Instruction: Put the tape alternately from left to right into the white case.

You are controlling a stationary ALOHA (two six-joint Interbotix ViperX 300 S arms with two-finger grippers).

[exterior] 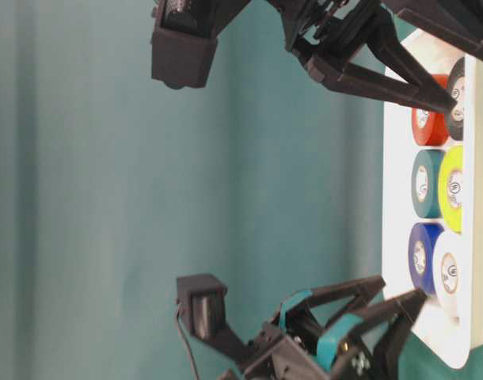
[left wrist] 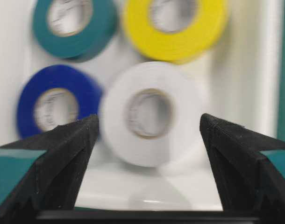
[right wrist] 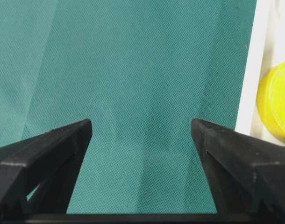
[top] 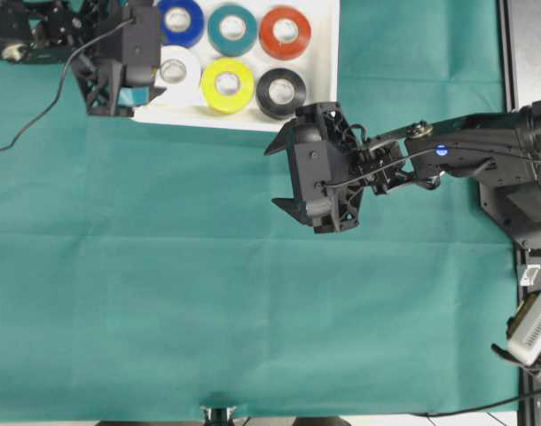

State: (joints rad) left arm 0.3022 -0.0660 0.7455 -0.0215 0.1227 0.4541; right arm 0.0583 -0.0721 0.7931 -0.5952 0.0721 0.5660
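The white case (top: 328,80) lies at the top of the overhead view and holds six tape rolls: blue (top: 180,22), teal (top: 232,29), red (top: 285,33), white (top: 176,73), yellow (top: 227,85) and black (top: 281,92). My left gripper (top: 129,96) hangs open at the case's left front corner. In the left wrist view the white roll (left wrist: 180,140) lies in the case (left wrist: 147,191) just beyond the open left gripper (left wrist: 148,120), not touched. My right gripper (top: 275,177) is open and empty over the green cloth, below the black roll. The right wrist view catches the yellow roll (right wrist: 273,102).
Green cloth (top: 164,284) covers the table. A metal frame (top: 528,53) runs along the right edge, with a white object (top: 532,328) at the lower right. A black cable (top: 40,115) trails from the left arm.
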